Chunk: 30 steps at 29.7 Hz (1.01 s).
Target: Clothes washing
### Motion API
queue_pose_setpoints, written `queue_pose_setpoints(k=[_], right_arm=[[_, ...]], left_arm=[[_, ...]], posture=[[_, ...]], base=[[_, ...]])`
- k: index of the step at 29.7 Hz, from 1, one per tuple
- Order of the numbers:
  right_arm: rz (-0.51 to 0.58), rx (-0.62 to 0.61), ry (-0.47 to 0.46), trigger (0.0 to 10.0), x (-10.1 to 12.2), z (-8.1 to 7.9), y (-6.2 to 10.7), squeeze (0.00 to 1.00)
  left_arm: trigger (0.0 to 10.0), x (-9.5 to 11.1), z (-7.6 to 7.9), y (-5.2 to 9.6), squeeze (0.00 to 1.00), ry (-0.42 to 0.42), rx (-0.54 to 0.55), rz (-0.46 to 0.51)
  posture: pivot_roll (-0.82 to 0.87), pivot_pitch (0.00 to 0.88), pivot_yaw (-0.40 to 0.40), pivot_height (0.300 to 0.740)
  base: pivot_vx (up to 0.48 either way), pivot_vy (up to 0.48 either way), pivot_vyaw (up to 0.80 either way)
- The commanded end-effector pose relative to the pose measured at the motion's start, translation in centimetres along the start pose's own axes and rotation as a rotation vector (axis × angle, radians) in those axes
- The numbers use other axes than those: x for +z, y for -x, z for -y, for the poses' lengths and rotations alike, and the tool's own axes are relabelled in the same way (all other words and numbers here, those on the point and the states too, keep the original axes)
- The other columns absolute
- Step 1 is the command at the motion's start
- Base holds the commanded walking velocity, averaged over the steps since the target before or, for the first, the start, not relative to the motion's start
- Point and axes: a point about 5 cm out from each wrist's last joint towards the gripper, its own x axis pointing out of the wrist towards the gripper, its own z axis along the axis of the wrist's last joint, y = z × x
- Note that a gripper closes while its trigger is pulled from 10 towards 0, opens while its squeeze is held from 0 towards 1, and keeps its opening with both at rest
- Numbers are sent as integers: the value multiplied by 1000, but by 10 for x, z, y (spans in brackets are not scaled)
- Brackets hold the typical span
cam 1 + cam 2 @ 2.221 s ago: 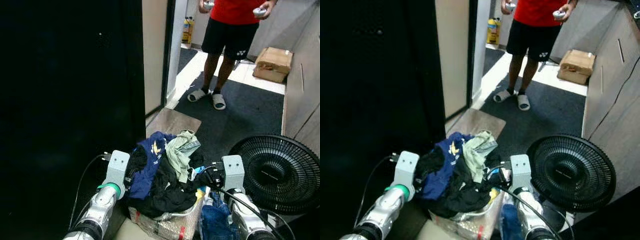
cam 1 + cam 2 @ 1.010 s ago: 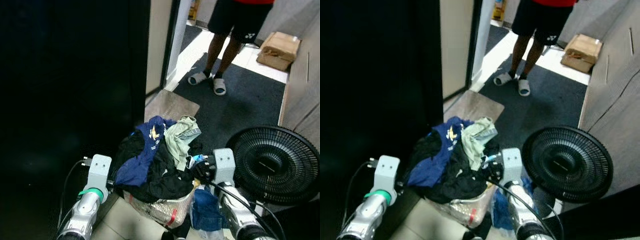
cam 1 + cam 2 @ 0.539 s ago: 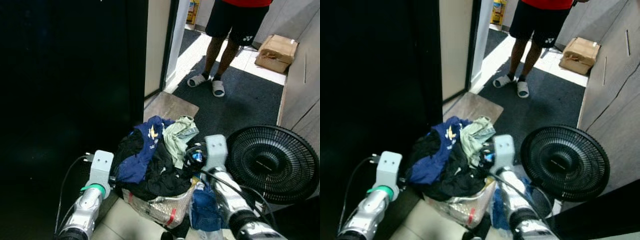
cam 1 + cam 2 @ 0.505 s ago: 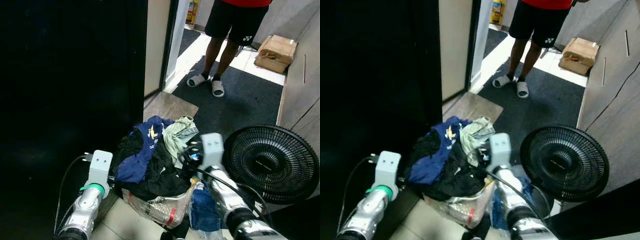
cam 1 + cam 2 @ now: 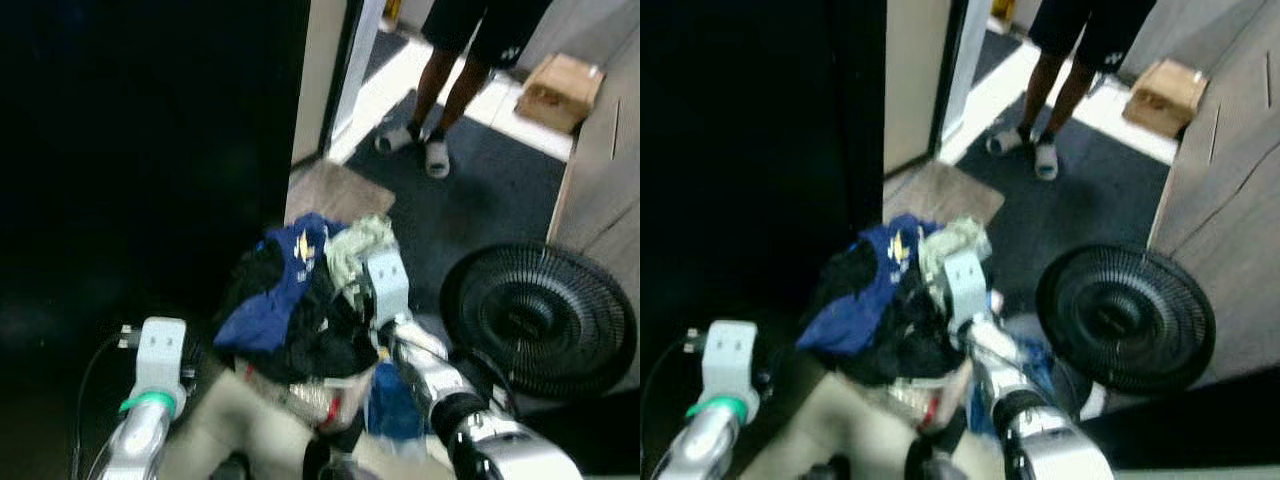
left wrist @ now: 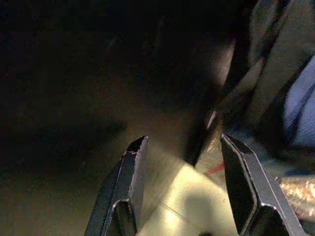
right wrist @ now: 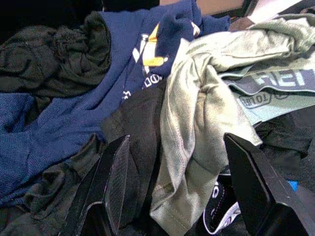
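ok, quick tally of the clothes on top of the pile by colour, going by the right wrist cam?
Navy blue top: 1
Pale green garment: 1
Black garments, one at the back and one in the middle: 2
Total: 4 visible; more may be buried. The right pincer is open above them.

pale green garment (image 7: pixel 216 98): grey band with light letters, looks like "FIE" or "FILA", cut off by a fold; smaller print below, maybe "TOUR". navy garment (image 7: pixel 123 73): yellow and white printed logo, letters too small to read.
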Motion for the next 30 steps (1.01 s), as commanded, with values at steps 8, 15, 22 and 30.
queue_pose_setpoints(k=[8, 15, 22, 30], right_arm=[[-47, 27, -8, 10000, -4, -2, -1, 0], [-75, 36, -1, 10000, -8, -6, -1, 0], [-110, 42, -13, 10000, -15, -8, 1, 0], [-139, 6, -24, 6706, -19, -2, 3, 0]], left_arm=[[10000, 1, -8, 13, 0, 19, 31, -37], [10000, 3, -10, 21, 0, 21, 33, -53], [10000, -1, -10, 30, 0, 14, 24, -89], [10000, 2, -8, 31, 0, 13, 18, -104]], posture=[[181, 423, -117, 740], [186, 465, -116, 740], [182, 492, -112, 740], [190, 492, -108, 740]], base=[[0, 0, 0], [0, 0, 0], [0, 0, 0], [0, 0, 0]])
